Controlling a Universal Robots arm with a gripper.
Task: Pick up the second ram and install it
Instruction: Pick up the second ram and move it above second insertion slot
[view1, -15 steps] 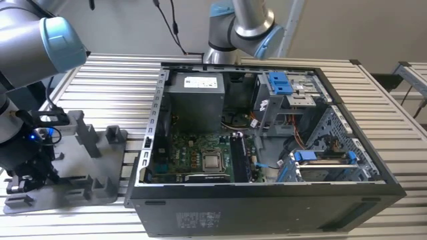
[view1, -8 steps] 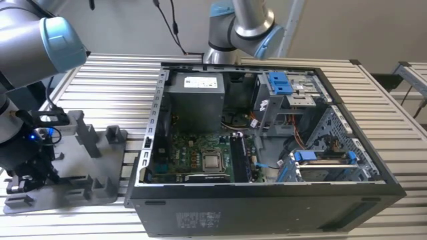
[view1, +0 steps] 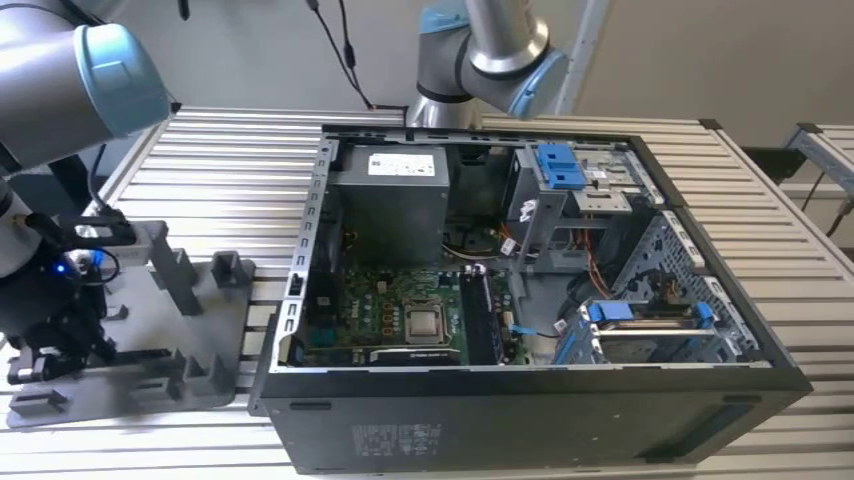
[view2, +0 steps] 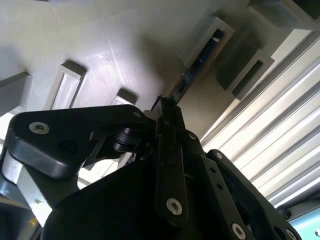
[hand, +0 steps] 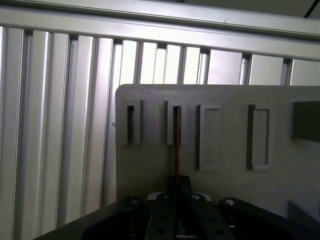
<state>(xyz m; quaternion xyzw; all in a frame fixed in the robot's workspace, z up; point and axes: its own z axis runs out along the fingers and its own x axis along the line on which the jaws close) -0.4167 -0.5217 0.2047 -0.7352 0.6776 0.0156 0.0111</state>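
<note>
It's a lab (open computer case (view1: 534, 420), slatted bench (view1: 227, 140)).

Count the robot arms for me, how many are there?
2. One arm is at the exterior view's left, reaching down over the grey holder tray; the other arm stands behind the open computer case. None looks hidden.

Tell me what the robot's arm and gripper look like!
The arm is made of round silver tubes with light-blue caps at the joints. Its gripper is black, built from flat bars with small silver screws.
</note>
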